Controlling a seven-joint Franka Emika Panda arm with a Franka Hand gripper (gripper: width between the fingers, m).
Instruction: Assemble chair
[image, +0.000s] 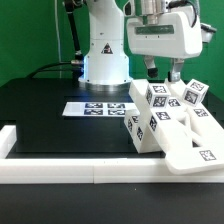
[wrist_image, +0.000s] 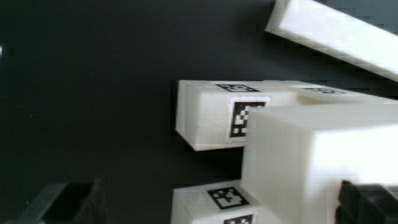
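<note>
The chair's white tagged parts (image: 172, 122) lie bunched together at the exterior view's right, with a wide flat piece (image: 196, 148) leaning at the front. My gripper (image: 160, 68) hangs open just above the back of this cluster, touching nothing. In the wrist view a tagged cube (wrist_image: 222, 112) and a large plain white block (wrist_image: 317, 160) lie below the gripper (wrist_image: 214, 205). A further tagged part (wrist_image: 217, 198) sits between the dark fingers (wrist_image: 61, 204), clear of both.
The marker board (image: 100, 108) lies flat on the black table in front of the robot base (image: 104, 55). Long white border rails (image: 90, 172) run along the front and the exterior view's left. A white bar (wrist_image: 338, 35) crosses one corner of the wrist view.
</note>
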